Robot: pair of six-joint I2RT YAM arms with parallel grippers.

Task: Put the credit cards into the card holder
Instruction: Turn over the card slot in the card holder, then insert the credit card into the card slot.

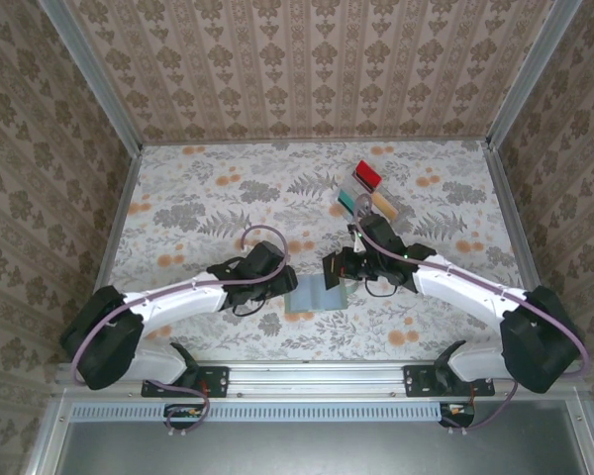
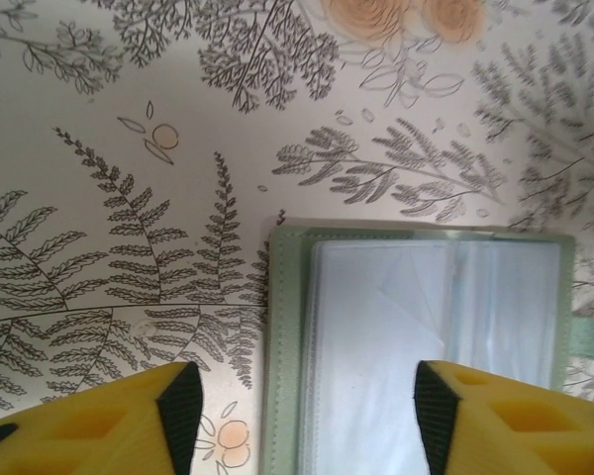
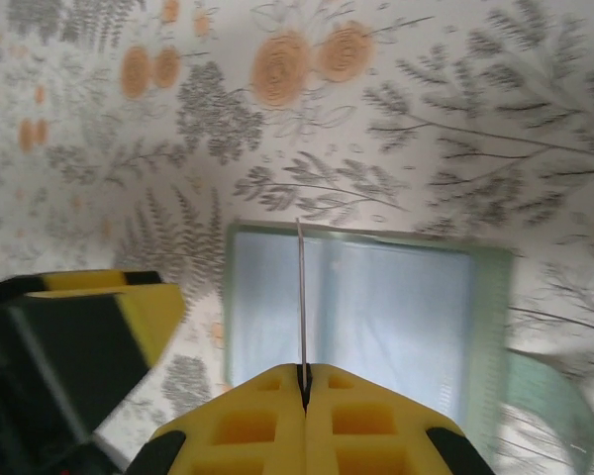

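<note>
Right wrist view puts the right gripper clenched on one credit card, seen edge-on as a thin upright line rising from between the closed pads. The card looks light, stiff and slick, so a pinch on its long edge, as here, seems the sensible hold; a tilt could let it slide or catch on a pocket lip.

Below it lies the card holder, open flat on the patterned table, its clear sleeves looking empty. They look soft and floppy, likely to need steadying.

From the left wrist camera, the left gripper hangs with jaws apart over the holder's left edge, grasping nothing.

Further out, a clear tray holds a red card, a teal card and a tan card.
</note>
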